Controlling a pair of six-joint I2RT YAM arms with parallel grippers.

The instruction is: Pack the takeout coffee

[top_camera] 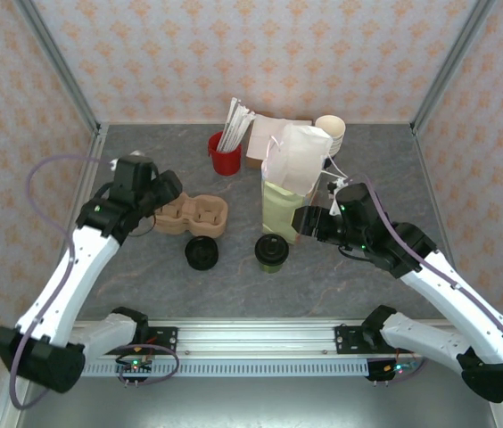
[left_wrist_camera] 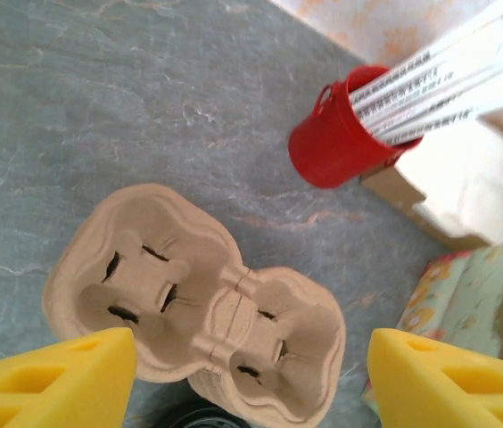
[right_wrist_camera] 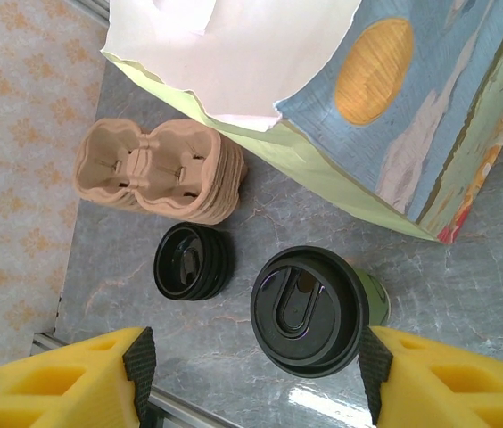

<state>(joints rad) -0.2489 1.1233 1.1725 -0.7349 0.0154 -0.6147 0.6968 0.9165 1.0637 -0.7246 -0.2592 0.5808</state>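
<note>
Beside bag (right_wrist_camera: 412, 107), R claw (right_wrist_camera: 254, 357) open facing takeout coffee (right_wrist_camera: 309, 312); L claw (left_wrist_camera: 251, 357) released over carrier (left_wrist_camera: 198, 312).

A moulded-pulp two-cup carrier (left_wrist_camera: 198, 303) (a stack, by its layered edge) lies just ahead of the left gripper (left_wrist_camera: 251, 392). Farther ahead and to its right stands a red pail (left_wrist_camera: 341, 147) of paper-wrapped straws (left_wrist_camera: 439, 80).

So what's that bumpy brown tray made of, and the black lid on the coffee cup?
The brown tray looks like moulded paper pulp: dull, a bit fuzzy, with soft rounded edges. The black lid on the takeout coffee looks like plastic: smooth, with glossy highlights and crisp moulded ridges.
</note>
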